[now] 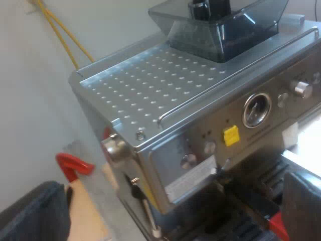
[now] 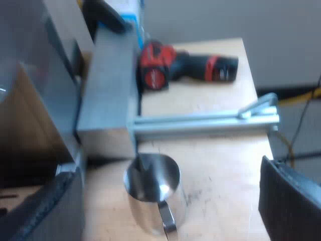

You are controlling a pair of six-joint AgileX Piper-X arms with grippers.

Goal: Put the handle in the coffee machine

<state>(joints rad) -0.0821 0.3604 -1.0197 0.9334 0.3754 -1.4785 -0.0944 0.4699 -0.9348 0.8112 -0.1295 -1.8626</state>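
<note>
Handle, dark with a red end: red end peeking out low at the front of the brushed-steel espresso machine, just beside one black finger of the left gripper. Cannot tell whether locked in or loose. Left gripper spread wide, nothing clamped, the machine's near corner sitting between the fingers. Higher up the front, a square yellow button, then a round pressure gauge. On top, a perforated steel tray, and past it the smoky plastic bean hopper.

Over at the right gripper: fingers far apart, gripping nothing. Between them, a shiny steel jug standing upright on the pale wooden tabletop. Just past the jug, a grey steel block and a silver aluminium rail lying across the wood. Farthest off, a red and black cordless drill lying on its side.
</note>
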